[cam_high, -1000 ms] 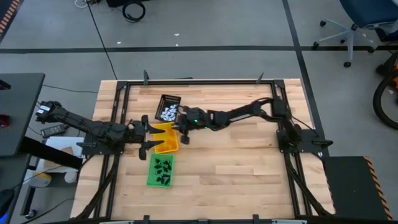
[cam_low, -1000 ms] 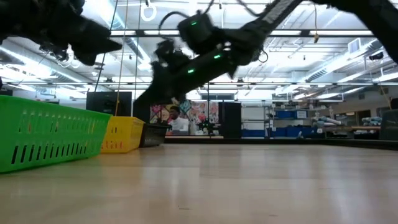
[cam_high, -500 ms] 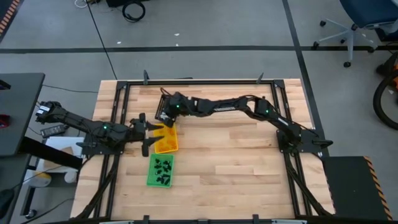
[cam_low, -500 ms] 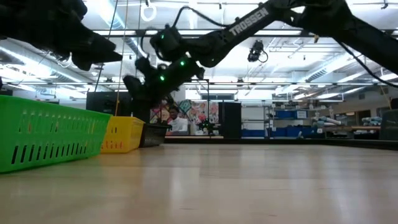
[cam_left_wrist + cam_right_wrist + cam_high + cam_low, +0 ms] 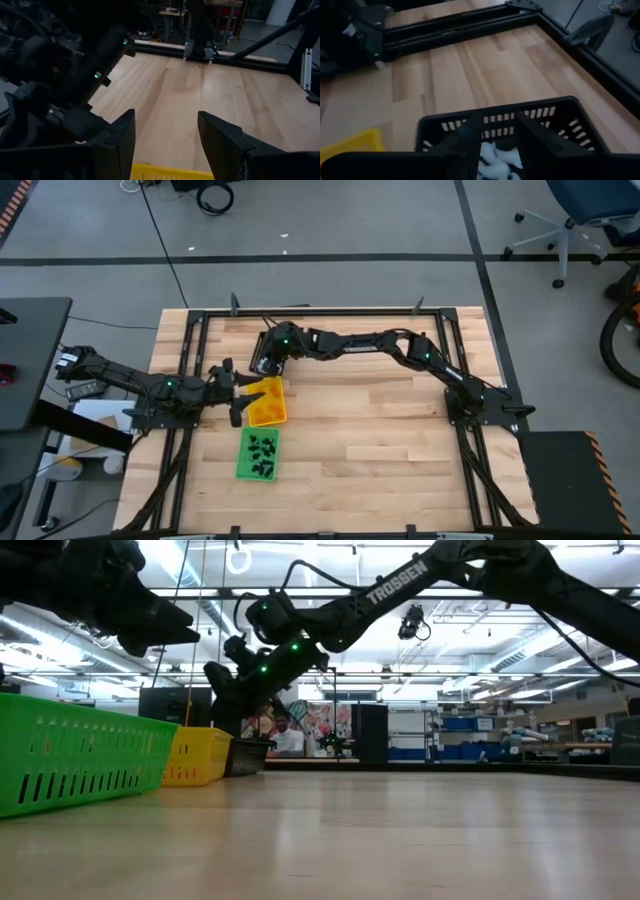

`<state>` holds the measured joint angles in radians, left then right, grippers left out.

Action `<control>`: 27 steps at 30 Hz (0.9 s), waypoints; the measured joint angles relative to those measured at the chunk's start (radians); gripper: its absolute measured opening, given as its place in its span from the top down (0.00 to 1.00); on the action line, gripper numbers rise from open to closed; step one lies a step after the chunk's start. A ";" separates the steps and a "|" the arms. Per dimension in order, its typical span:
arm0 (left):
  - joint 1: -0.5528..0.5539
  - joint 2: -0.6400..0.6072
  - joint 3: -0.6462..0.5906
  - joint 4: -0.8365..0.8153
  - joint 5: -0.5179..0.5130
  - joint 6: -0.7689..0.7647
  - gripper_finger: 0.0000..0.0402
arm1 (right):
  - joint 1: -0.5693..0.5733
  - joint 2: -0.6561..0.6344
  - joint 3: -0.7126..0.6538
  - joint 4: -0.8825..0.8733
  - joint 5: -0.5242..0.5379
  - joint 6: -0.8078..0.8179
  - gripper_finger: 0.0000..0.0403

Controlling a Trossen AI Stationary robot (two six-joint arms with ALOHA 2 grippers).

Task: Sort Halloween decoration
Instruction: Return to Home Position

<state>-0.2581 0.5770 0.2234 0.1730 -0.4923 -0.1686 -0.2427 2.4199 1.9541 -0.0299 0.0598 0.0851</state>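
The right gripper (image 5: 497, 121) hangs just over the black tray (image 5: 570, 120) at the far left of the surface (image 5: 380, 440). Its fingers are apart with nothing between them. The white trinkets (image 5: 495, 152) lie in a heap inside that tray. The black trinkets (image 5: 263, 450) sit in the green tray (image 5: 245, 468), nearest of the three. What the yellow tray (image 5: 268, 410) between them holds cannot be made out. No trinket shows loose on the surface, so the sorting looks finished and only the retreat home remains.

The right arm is stretched far across, so it should rise first, until its fingers clear the black tray's wall. Only then should it fold back to the right, or a low sweep could hook the rim and drag the tray.

The left gripper (image 5: 166, 120), fingers apart and empty, is just left of the yellow tray. It should pull straight back left without nudging that tray.
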 joint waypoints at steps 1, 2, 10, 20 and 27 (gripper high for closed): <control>-0.001 0.000 0.000 -0.001 0.001 -0.001 0.53 | -0.003 0.000 0.000 -0.001 -0.001 0.003 0.70; -0.001 0.000 0.000 -0.004 0.007 -0.002 0.53 | -0.006 0.000 0.000 0.001 -0.001 0.009 0.69; -0.001 0.000 0.000 -0.029 0.024 -0.004 0.53 | -0.012 -0.006 -0.001 0.003 -0.004 0.009 0.66; -0.001 -0.041 0.000 -0.079 0.069 0.032 0.53 | -0.013 -0.077 -0.065 -0.030 -0.061 -0.014 0.67; -0.002 -0.183 0.000 -0.141 0.071 0.059 0.53 | -0.013 -0.255 -0.310 0.126 -0.008 -0.029 0.67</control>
<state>-0.2598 0.3938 0.2230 0.0322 -0.4213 -0.1095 -0.2558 2.1647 1.6437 0.0959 0.0514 0.0563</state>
